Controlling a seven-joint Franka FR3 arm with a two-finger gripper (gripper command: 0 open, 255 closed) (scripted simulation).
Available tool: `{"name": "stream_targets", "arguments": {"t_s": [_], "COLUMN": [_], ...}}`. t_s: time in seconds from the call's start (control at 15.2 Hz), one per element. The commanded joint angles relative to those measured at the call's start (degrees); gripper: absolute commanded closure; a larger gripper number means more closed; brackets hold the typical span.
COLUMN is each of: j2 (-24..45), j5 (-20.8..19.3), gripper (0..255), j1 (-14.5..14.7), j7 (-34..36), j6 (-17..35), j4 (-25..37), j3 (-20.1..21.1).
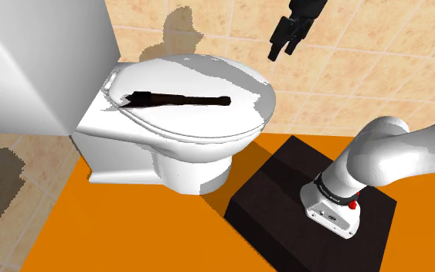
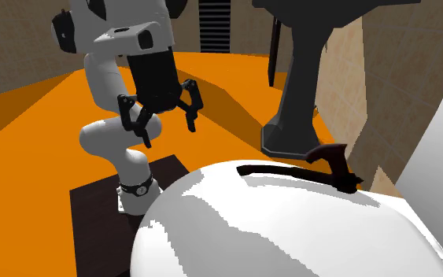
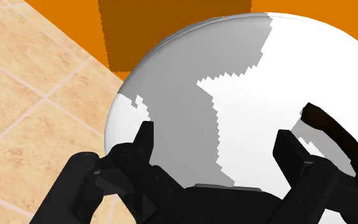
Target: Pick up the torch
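Note:
The torch point(image 1: 178, 98) is a long, thin, dark brown stick with a thicker end, lying flat along the shut lid of a white toilet point(image 1: 208, 127). In the second exterior view the torch point(image 2: 298, 171) lies across the lid's far side, its thick end raised near the tank. My black gripper point(image 1: 283, 40) hangs high above the lid's front end, open, with nothing between its fingers. From the second exterior view the gripper point(image 2: 167, 122) is in the air beyond the lid's front edge. In the wrist view the fingers point(image 3: 144, 141) stand wide apart over the lid and the torch point(image 3: 336, 135) lies beside one fingertip.
A white tank point(image 1: 42, 54) rises behind the toilet. The dark stand point(image 1: 285, 201) sits on an orange floor point(image 1: 130, 228) close to the bowl. Tan tiled wall point(image 1: 378, 69) backs the scene. A dark pedestal object point(image 2: 306, 71) stands beyond the toilet in the second exterior view.

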Motion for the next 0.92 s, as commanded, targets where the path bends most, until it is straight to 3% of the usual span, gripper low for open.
{"name": "stream_targets", "arguments": {"t_s": [0.0,0.86], "j2": [0.0,25.6], "j5": [0.0,-1.6], "gripper": [0,0], "j1": [0.0,7.8], "j7": [0.0,-8.9], "j6": [0.0,5.6], "j4": [0.0,15.7], "j3": [0.0,8.5]}}
